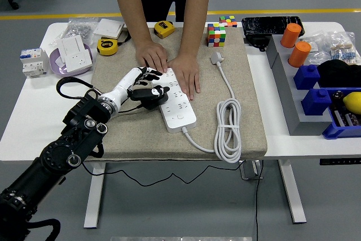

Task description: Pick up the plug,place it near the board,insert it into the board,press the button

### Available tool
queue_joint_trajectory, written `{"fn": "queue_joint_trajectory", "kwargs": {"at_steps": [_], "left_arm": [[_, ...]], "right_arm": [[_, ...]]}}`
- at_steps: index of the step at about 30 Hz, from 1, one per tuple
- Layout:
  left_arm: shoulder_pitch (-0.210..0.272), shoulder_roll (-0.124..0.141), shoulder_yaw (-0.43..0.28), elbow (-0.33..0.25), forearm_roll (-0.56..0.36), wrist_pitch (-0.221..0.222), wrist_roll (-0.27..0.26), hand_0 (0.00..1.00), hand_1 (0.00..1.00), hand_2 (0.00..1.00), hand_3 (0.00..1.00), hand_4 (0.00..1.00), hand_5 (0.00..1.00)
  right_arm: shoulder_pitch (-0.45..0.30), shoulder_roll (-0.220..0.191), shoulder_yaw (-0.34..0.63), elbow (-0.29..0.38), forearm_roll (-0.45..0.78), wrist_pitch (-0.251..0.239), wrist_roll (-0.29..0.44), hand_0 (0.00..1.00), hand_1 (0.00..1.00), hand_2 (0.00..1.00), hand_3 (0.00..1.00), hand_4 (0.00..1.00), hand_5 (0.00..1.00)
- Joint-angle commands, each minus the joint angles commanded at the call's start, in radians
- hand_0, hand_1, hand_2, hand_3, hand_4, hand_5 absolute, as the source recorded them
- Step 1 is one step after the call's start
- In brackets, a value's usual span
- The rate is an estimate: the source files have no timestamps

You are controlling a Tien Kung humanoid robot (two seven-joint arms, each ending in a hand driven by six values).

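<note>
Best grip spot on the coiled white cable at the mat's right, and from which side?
Take the coiled white cable across the bundled straight run mid-coil, coming from above with fingers on its left and right sides. The loops lie flat and long there; the ends curve away.

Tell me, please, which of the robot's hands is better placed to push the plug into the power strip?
The left hand: it holds the black plug right at the white power strip. No right hand is in view.

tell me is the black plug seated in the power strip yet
Cannot tell: the left hand holds the black plug at the power strip edge, hiding its prongs.
</note>
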Motion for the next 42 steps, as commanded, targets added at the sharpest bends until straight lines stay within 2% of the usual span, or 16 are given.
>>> {"fn": "queue_joint_trajectory", "kwargs": {"at_steps": [3,4,6,9,10,15,16,21,22,32,42], "left_arm": [[0.001,0.0,0.02,0.029,0.081,0.0,0.008,0.908,0.934,0.897,0.912,0.998,0.488],[0.002,0.0,0.027,0.035,0.103,0.002,0.01,0.867,0.886,0.839,0.845,0.998,0.393],[0.005,0.0,0.039,0.04,0.138,0.01,0.013,0.867,0.886,0.839,0.845,0.998,0.393],[0.008,0.0,0.057,0.042,0.212,0.055,0.017,0.867,0.886,0.839,0.845,0.998,0.393],[0.009,0.0,0.06,0.042,0.228,0.068,0.017,0.437,0.523,0.546,0.551,0.992,0.131],[0.009,0.0,0.069,0.033,0.241,0.145,-0.004,0.437,0.523,0.546,0.551,0.992,0.131],[0.008,0.0,0.07,0.032,0.243,0.152,-0.006,0.315,0.409,0.499,0.533,0.747,0.089],[0.007,0.0,0.07,0.033,0.25,0.161,-0.005,0.315,0.409,0.499,0.533,0.747,0.089],[0.008,0.0,0.07,0.033,0.25,0.162,-0.005,0.29,0.349,0.459,0.52,0.733,0.089],[0.011,0.0,0.081,0.028,0.21,0.181,-0.015,0.288,0.343,0.451,0.518,0.735,0.092],[0.025,0.0,0.079,-0.005,-0.028,0.148,-0.037,0.288,0.34,0.426,0.495,0.72,0.101]], "right_arm": [[-0.002,-0.001,0.005,0.0,-0.005,0.0,-0.001,0.803,0.716,0.693,0.607,0.89,0.572],[-0.003,-0.001,0.008,0.0,-0.008,0.0,-0.002,0.803,0.716,0.692,0.606,0.89,0.572],[-0.006,-0.002,0.013,0.0,-0.013,0.001,-0.004,0.803,0.716,0.692,0.606,0.89,0.572],[-0.007,-0.001,0.022,0.0,-0.021,0.002,-0.006,0.803,0.716,0.692,0.606,0.89,0.572],[-0.006,-0.001,0.023,0.0,-0.022,0.002,-0.006,0.804,0.716,0.693,0.607,0.89,0.572],[-0.002,-0.001,0.012,0.0,-0.011,0.001,-0.003,0.804,0.716,0.693,0.607,0.89,0.572],[-0.002,0.0,0.011,0.0,-0.01,0.001,-0.003,0.803,0.716,0.693,0.607,0.89,0.572],[-0.005,0.0,0.015,0.0,-0.016,0.002,-0.005,0.803,0.716,0.693,0.607,0.89,0.572],[-0.006,0.0,0.016,0.0,-0.016,0.002,-0.005,0.803,0.716,0.692,0.608,0.89,0.572],[-0.008,-0.001,0.011,0.0,-0.017,0.003,-0.005,0.803,0.716,0.692,0.607,0.89,0.571],[-0.01,-0.002,0.011,0.0,-0.016,0.003,-0.005,0.804,0.717,0.693,0.607,0.891,0.572]]}}
